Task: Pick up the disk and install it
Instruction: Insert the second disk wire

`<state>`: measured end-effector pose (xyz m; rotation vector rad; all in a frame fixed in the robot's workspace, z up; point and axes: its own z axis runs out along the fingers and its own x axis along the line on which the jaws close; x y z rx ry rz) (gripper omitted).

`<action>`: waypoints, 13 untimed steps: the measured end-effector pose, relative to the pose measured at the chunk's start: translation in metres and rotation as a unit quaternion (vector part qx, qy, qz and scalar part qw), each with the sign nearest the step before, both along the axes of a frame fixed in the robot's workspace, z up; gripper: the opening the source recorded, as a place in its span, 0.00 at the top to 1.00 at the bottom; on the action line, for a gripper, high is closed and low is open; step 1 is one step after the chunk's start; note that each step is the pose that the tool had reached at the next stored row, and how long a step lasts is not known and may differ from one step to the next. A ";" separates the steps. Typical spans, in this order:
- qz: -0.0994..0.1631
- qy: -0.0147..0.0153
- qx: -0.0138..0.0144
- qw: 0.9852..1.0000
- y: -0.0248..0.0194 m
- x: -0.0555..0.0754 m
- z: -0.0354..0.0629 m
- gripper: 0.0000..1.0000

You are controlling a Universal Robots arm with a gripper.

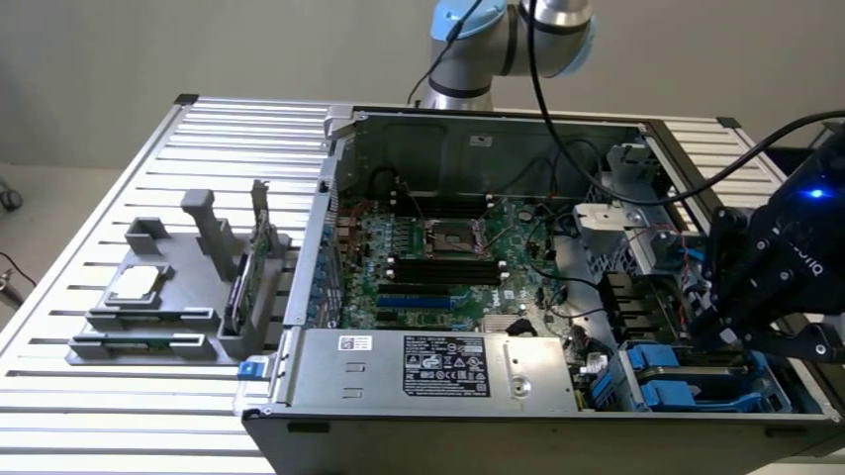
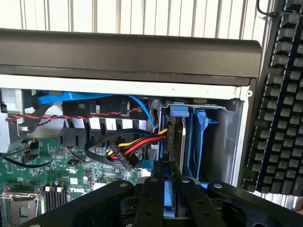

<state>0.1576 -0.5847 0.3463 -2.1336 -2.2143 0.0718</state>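
From my remote seat I see the open computer case (image 1: 528, 297) lying on a slatted metal table (image 1: 119, 198). The gripper (image 1: 719, 332) hangs low inside the case at the exterior view's right end, just above the blue drive bay rails (image 1: 667, 381). The motherboard (image 1: 436, 267) fills the case's middle. Outside the case, toward the exterior view's left, a grey parts holder (image 1: 172, 297) carries a small silver chip (image 1: 137, 285).

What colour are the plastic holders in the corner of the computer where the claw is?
Blue. The plastic holders show best in the wrist view, beside the claw.
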 end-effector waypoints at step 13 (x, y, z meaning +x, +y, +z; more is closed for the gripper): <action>0.000 0.000 0.012 1.000 -0.0037 0.002 -0.0043 0.84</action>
